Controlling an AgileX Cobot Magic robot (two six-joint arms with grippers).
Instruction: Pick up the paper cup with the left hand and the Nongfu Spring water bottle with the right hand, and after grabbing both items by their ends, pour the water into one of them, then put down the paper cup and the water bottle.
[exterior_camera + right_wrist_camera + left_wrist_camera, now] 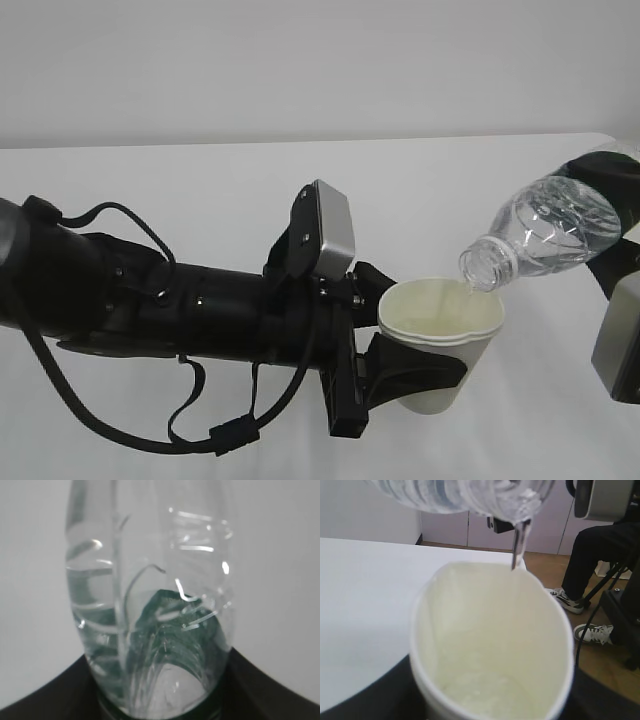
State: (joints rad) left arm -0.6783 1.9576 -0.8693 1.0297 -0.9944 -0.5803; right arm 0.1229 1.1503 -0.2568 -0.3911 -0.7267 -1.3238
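The white paper cup (pixel 440 345) is held upright above the table, with my left gripper (pixel 425 372) shut around its lower body. The clear ribbed Nongfu Spring water bottle (pixel 548 232) is tilted neck-down from the right, its open mouth just over the cup's rim. My right gripper (pixel 622 205) is shut on the bottle's far end. A thin stream of water (pixel 519 547) falls from the bottle (pixel 460 492) into the cream inside of the cup (pixel 490 645), where a little water lies at the bottom. The right wrist view is filled by the bottle (pixel 150 605) between dark fingers (pixel 45 700).
The white table (pixel 200 170) spreads under both arms, and its edge (pixel 470 550) runs behind the cup. Beyond that edge a seated person's legs and shoes (pixel 585 595) are on a brown floor. A silver-grey wrist box (pixel 620 340) hangs at the right.
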